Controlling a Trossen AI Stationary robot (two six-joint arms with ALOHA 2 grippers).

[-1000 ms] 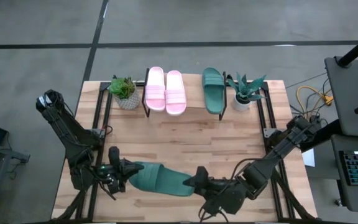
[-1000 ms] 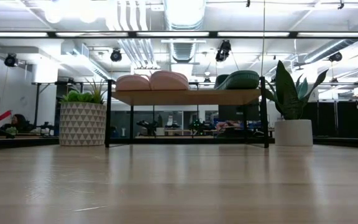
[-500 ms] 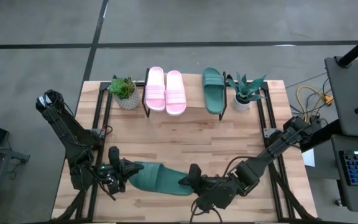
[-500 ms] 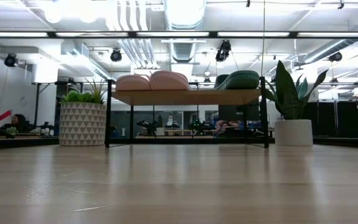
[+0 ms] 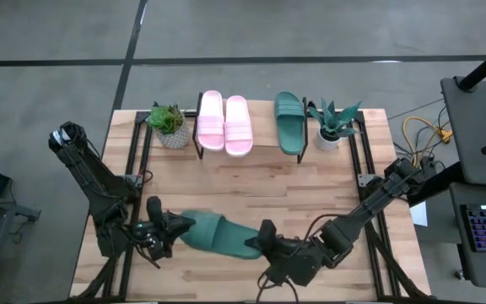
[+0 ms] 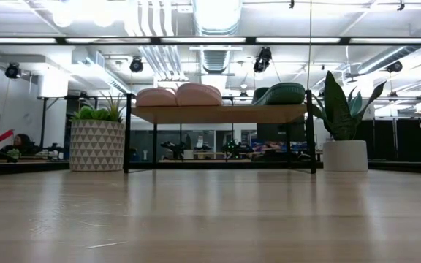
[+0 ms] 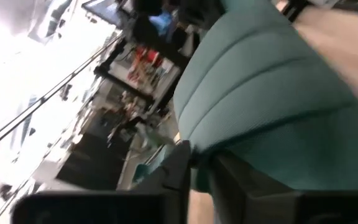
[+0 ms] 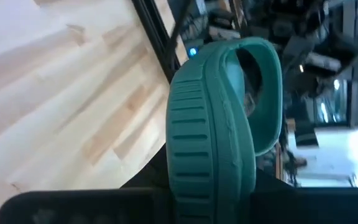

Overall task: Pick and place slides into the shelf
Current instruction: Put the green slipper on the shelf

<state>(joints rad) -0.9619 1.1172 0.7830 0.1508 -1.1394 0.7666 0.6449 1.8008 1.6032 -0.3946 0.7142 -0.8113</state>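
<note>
Green slide (image 5: pixel 216 236) gripped at both ends near worktop's front edge: left gripper (image 5: pixel 169 232) clenched on one end, right gripper (image 5: pixel 264 239) clamped on other. Risk: opposed pulls stretching or dropping soft slide. Shelf (image 5: pixel 251 150) at back edge, three slides aboard, gap beside green one (image 5: pixel 291 122).

pink slides (image 5: pixel 224 123): light pink, both the same
green slide on the shelf (image 5: pixel 290 123): dark green
green slide near the front (image 5: pixel 217 236): dark green, with ridged lines along its sole edge
shelf (image 6: pixel 218 114): light wood board, thin black legs
table (image 5: pixel 251 181): pale wood in long strips
left plant pot (image 6: pixel 97 145): white with a triangle pattern
right plant pot (image 6: pixel 346 155): plain white
arms (image 5: pixel 91 177): black
</note>
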